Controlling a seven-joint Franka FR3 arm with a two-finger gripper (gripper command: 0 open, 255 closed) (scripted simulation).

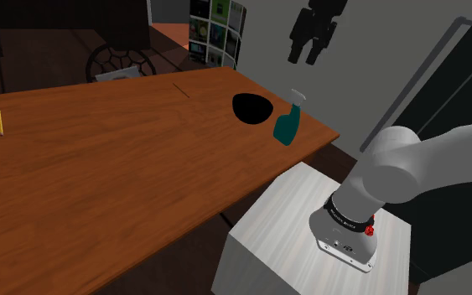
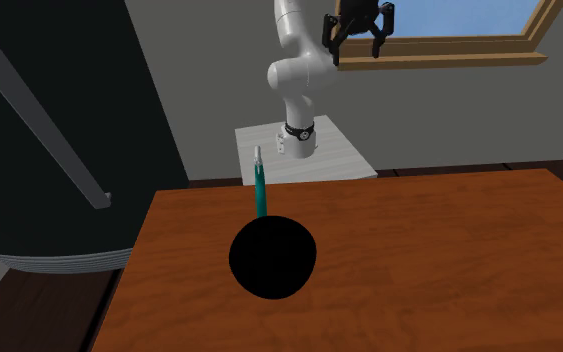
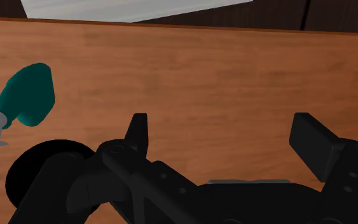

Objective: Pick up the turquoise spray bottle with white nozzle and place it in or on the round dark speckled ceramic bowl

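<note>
The gripper [image 1: 306, 59] hangs high, fingers spread, empty. The bottle [image 1: 287, 126] beside the bowl [image 1: 252, 107] looks light, stiff and slick, so gripping across its thin body seems best.

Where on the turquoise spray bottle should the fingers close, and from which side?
Probably the upper body just under the white nozzle, coming down from above. The spray bottle stands upright beside the bowl, and the second exterior view shows it thin, so the open gripper can span its flat faces.

Bare tabletop [image 1: 125, 168] surrounds the spray bottle [image 1: 286, 127] except where the bowl [image 1: 252, 107] stands just beside it.
</note>
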